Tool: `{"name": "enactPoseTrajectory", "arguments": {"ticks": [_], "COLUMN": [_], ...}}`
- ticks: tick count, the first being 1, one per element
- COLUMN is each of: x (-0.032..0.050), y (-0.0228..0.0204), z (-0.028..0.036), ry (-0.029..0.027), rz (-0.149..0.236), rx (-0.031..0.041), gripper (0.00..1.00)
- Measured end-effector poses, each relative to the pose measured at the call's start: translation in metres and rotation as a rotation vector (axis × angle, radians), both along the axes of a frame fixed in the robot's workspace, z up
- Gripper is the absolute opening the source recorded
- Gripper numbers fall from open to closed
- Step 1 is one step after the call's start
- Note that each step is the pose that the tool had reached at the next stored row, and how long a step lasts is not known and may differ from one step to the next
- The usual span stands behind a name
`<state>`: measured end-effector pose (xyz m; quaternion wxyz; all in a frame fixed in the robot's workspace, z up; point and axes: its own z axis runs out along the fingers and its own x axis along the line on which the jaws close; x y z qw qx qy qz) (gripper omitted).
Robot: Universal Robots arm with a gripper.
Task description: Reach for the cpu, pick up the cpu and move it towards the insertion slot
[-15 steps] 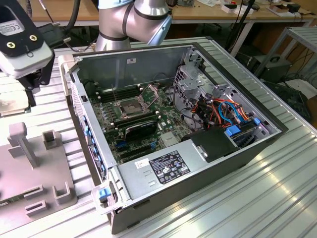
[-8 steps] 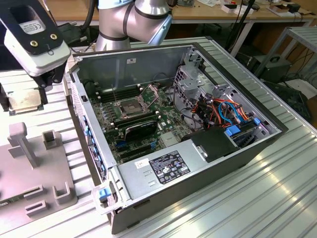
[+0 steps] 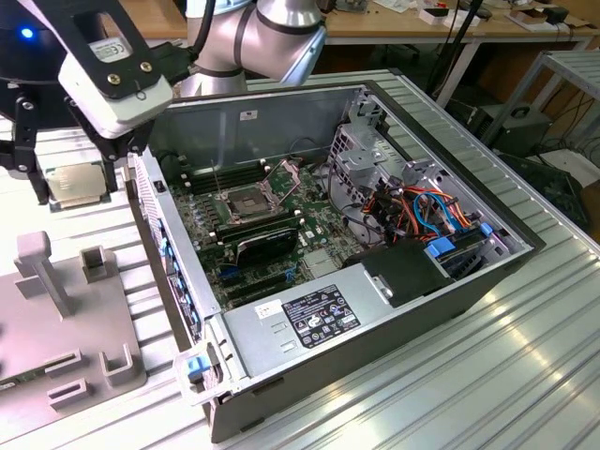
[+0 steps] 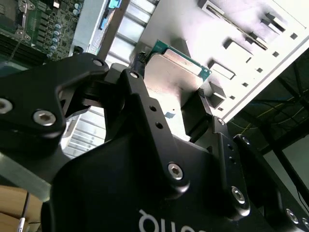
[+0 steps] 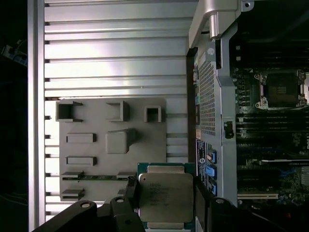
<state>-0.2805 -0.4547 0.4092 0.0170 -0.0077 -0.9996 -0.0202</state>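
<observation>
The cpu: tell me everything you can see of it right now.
The cpu is a flat square chip with a dull silver metal lid on a green board whose edge shows around it. It is held between the fingers of the gripper, which press on two opposite edges, lid facing the wrist cameras. In the exterior view it hangs off the surface, outside the case, above the grey fixture plate, away from the insertion slot.

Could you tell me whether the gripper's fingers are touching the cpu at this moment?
Touching. In the first wrist view the two black fingers press against opposite edges of the cpu, with no gap on either side, and it hangs above the grey holder plate.
</observation>
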Motion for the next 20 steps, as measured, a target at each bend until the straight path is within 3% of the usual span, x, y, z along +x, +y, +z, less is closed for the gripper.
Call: {"name": "enactPoseTrajectory", "arguments": {"ticks": [20], "x": [0.0413], "y": [0.0], "z": [0.0], "ry": [0.0001], "rz": [0.0], "rx": [-0.0011], "gripper": [0.55]}}
